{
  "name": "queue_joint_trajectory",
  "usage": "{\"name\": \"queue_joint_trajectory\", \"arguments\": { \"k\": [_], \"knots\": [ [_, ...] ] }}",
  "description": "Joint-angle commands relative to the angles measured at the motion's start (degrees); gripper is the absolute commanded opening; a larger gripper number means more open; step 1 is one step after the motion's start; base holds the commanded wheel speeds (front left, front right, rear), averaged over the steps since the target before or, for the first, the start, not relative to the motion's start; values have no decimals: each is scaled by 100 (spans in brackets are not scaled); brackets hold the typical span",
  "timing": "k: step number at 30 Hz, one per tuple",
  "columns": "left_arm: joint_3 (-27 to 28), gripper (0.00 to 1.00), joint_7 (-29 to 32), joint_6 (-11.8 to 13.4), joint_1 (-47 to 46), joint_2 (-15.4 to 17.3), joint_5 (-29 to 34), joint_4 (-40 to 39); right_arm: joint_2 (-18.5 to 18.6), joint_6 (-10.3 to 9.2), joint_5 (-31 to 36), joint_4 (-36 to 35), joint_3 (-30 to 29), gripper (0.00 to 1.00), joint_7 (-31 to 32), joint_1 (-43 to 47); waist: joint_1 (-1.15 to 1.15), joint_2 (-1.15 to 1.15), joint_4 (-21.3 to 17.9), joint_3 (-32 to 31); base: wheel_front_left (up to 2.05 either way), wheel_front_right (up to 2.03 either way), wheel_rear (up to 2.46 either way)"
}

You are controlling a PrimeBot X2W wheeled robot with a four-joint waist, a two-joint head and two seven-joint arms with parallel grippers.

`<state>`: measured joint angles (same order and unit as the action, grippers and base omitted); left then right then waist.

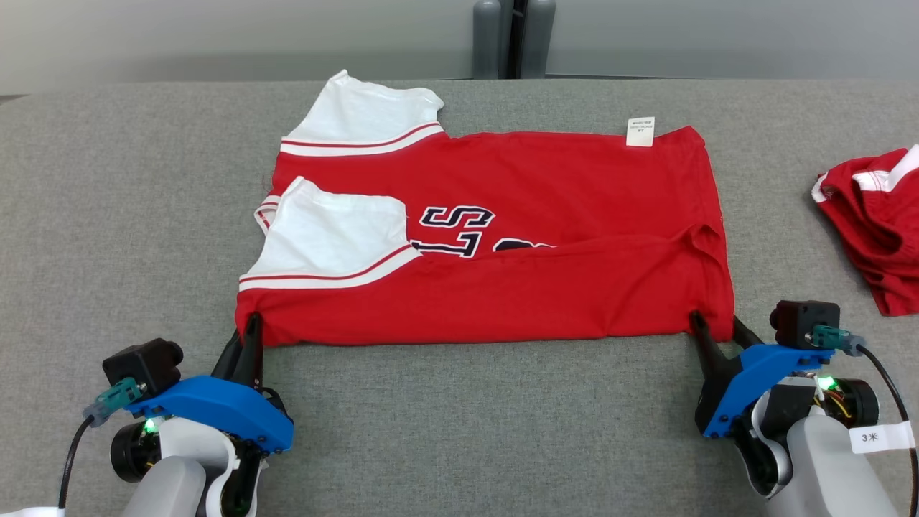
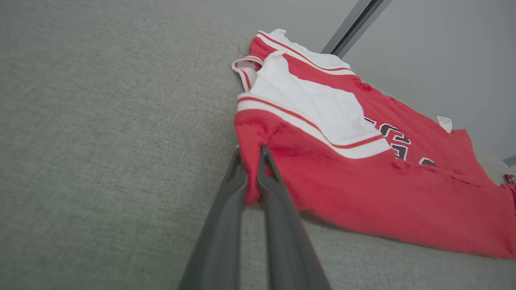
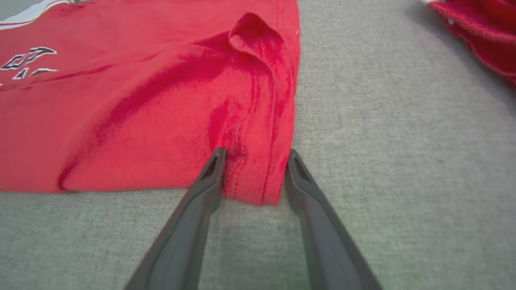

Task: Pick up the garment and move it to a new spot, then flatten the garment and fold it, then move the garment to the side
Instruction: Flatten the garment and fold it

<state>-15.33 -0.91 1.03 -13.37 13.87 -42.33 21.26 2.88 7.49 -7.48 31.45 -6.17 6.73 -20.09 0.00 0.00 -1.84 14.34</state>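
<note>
Two dark fingers (image 2: 234, 189) of the left gripper (image 1: 248, 324) are pinched together on a corner of the red shirt (image 1: 560, 280), at the lower left of the head view. In the left wrist view a fold of red cloth is squeezed between their tips, and a thin strip of it hangs in the narrow gap below.

At the lower right of the head view, the right gripper (image 1: 716, 319) has its jaws apart. In the right wrist view the shirt's hemmed corner lies between the two tips, and they are not closed on it.

The shirt lies flat across the middle of the head view on a grey fabric table (image 1: 467, 424). It is turned sideways, with its near part folded over. Its two white sleeves (image 1: 334, 237), each trimmed with a red stripe, sit toward the left of the frame, one above the other. The hem runs down the right side. Dark lettering (image 1: 459, 230) with a white outline shows near the centre, and the folded-over cloth cuts off its lower part. A small white tag (image 1: 640, 131) sticks up at the shirt's upper right edge. Near the hem the cloth has a small raised pucker (image 3: 252, 32).

A second garment (image 1: 872, 222), red with white trim, lies crumpled at the right edge of the frame, well apart from the shirt.
</note>
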Motion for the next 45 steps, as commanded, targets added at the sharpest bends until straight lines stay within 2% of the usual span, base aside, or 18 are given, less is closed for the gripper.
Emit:
{"name": "queue_joint_trajectory", "arguments": {
  "k": [1, 3, 4, 9, 13, 19, 25, 30, 31, 32, 33, 34, 39, 45],
  "knots": [
    [34, 0, -42, -5, -92, 22, 13, -34, 3, 0, -62, 65, 12, 33, -22, -53, 0, 0, 1, -3, 0, 0, 0],
    [49, 0, -96, -15, -76, 34, 12, -57, 2, 0, -163, 273, 47, 5, -64, -132, 0, 0, -1, -16, 0, 0, 0],
    [60, 0, -124, -25, -71, 43, 10, -70, 1, 0, -177, 333, 68, 0, -127, -182, 0, 0, -3, -26, 0, 0, 0],
    [134, 0, -286, -37, -57, 126, 4, -247, 6, 0, -235, 418, 12, 0, -374, -369, 0, 0, -43, -142, 0, 0, 0],
    [153, 0, -311, -19, 126, 233, 41, -583, 6, 0, -65, 80, -138, 0, -411, -192, 0, 0, -65, -285, 0, 0, 0],
    [118, 0, -127, 207, 958, 491, 98, -1604, 9, 0, -152, -1130, -148, 0, 61, 725, 0, 0, -129, -502, 0, 0, 0],
    [93, 0, 269, 632, 2288, 695, -15, -2835, 8, 0, -446, -2549, -193, 0, 755, 2161, 0, 0, -169, -537, 0, 0, 0],
    [42, 0, 490, 825, 2888, 688, -148, -3121, 8, 0, -602, -2956, -259, 0, 952, 2793, 0, 0, -198, -521, 0, 0, 0],
    [23, 0, 529, 805, 2911, 680, -197, -3054, 8, 0, -576, -2940, -254, 13, 942, 2830, 0, 0, -202, -522, 0, 0, 0],
    [10, 0, 528, 770, 2898, 662, -216, -2992, 7, 0, -569, -2903, -237, 43, 922, 2854, 0, 0, -208, -528, 0, 0, 0],
    [-13, 43, 538, 752, 2864, 662, -222, -2934, 7, 0, -569, -2856, -213, 100, 918, 2870, 0, 0, -214, -534, 0, 0, 0],
    [-43, 100, 550, 729, 2824, 684, -190, -2884, 7, 0, -571, -2820, -181, 100, 909, 2880, 0, 0, -219, -537, 0, 0, 0],
    [-73, 100, 637, 763, 2608, 807, -52, -2972, 7, 0, -543, -2841, -202, 100, 820, 2831, 0, 0, -252, -526, 0, 0, 0],
    [13, 100, 960, 611, 1727, 1235, 173, -3320, 5, 0, -318, -3274, -306, 100, 680, 2391, 0, 0, -331, -431, 0, 0, 0]
  ]
}}
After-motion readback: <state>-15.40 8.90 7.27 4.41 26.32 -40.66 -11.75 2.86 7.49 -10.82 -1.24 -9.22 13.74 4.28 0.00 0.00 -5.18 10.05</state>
